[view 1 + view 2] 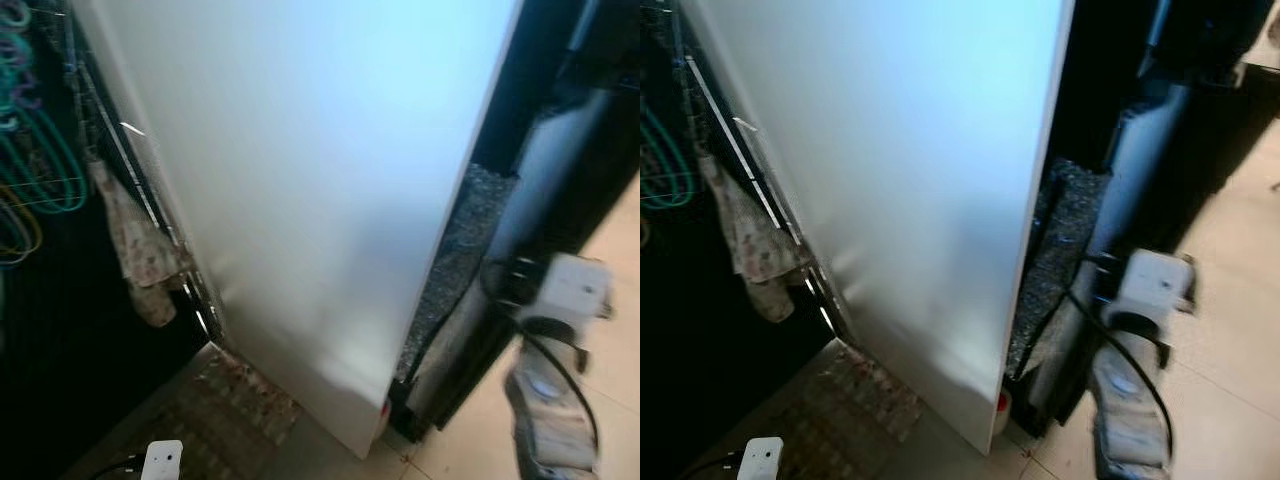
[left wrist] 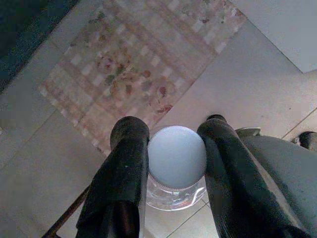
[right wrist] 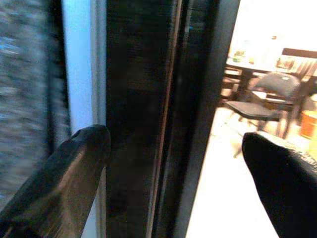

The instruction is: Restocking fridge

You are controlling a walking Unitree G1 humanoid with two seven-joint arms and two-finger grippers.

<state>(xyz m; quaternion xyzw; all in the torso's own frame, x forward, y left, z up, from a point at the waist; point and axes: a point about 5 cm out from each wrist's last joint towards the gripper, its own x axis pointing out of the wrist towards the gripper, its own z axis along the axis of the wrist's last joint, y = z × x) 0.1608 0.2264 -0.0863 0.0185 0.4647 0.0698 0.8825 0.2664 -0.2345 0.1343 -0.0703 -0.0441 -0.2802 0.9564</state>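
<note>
Patterned floor mat [image 2: 138, 64], left gripper [image 2: 173, 148] clamping white-capped bottle [image 2: 177, 158]

We face a tall white panel that blocks most of the way ahead. To its right, a narrow dark gap [image 1: 500, 110] runs beside a black frame [image 3: 143, 119]. To its left, hanging cloth [image 1: 135, 250] and coat hangers [image 1: 40, 170] crowd the side. Bare floor tiles [image 1: 1230, 300] lie open on the right.

Right gripper [image 3: 176, 148] fingers spread wide before a dark vertical edge [image 3: 143, 99]; a white strip [image 3: 79, 64] beside it; chair [image 3: 262, 99] and table [image 3: 252, 62] beyond.
</note>
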